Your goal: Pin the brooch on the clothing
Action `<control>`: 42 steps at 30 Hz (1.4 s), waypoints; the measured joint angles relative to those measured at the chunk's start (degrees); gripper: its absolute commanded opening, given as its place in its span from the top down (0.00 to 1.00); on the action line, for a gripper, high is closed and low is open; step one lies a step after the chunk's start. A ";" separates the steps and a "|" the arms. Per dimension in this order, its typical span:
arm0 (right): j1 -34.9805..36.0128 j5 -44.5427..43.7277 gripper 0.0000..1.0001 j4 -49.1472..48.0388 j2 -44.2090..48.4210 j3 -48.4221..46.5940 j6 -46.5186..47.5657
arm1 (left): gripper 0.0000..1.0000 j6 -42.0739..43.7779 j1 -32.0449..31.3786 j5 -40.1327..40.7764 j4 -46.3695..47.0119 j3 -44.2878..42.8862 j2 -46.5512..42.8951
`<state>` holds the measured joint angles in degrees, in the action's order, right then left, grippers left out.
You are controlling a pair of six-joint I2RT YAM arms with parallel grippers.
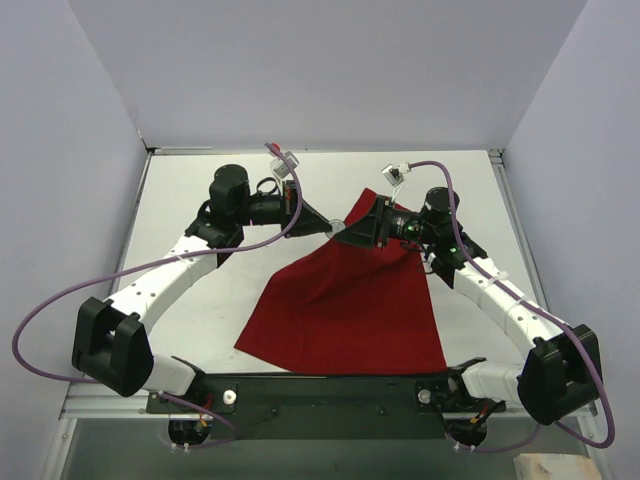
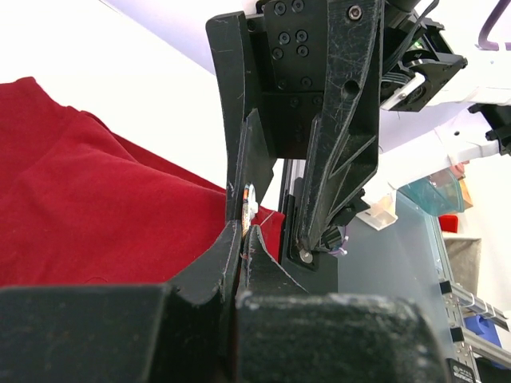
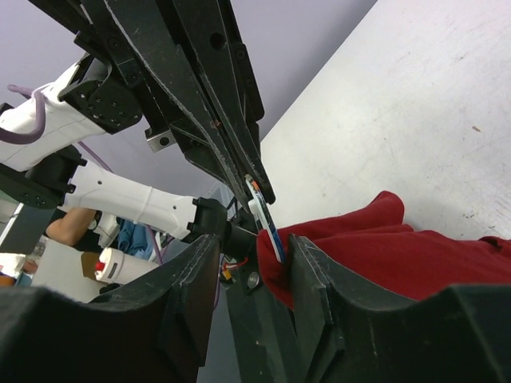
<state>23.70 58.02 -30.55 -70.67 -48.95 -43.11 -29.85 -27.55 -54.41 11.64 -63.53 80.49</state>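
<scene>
Closest to us, the left jaws stand closed on the brooch (image 2: 248, 206), held flat above the bench (image 1: 470, 200) centre. We see the right jaws apart around a raised fold of the clothing (image 1: 350, 300), which spreads toward the near edge.

No lettering, brand, number or sign can be read in any view. The brooch (image 3: 267, 227) is seen edge-on in the wrist views and very small from above, so nothing on its face can be read. Small white marks (image 2: 456, 369) on a dark post at the lower right of the left wrist view are too tiny to make out.
</scene>
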 measured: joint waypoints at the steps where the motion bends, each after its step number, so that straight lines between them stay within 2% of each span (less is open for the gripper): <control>1: 0.00 0.07 0.61 0.04 0.00 0.02 0.00 | 1.00 -0.02 0.02 -0.24 0.09 0.00 0.17; 5: -0.02 0.11 0.61 0.07 0.00 0.02 0.02 | 1.00 0.04 0.13 -0.79 0.15 -0.04 0.42; 15: -0.33 0.11 0.73 0.96 0.50 0.04 0.87 | 1.00 0.74 0.17 -1.42 -1.20 -0.90 0.42; 21: -0.85 0.04 0.76 1.81 1.27 0.07 1.55 | 1.00 1.03 0.17 -1.64 -1.49 -0.92 0.42; 42: 0.00 -0.98 0.76 3.13 0.15 -0.35 2.62 | 1.00 1.90 0.22 -1.75 -2.75 -0.94 0.42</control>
<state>23.70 57.04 -27.42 -70.52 -49.30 -40.49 -27.94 -27.33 -56.16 8.88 -64.47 80.90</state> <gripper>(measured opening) 0.242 0.031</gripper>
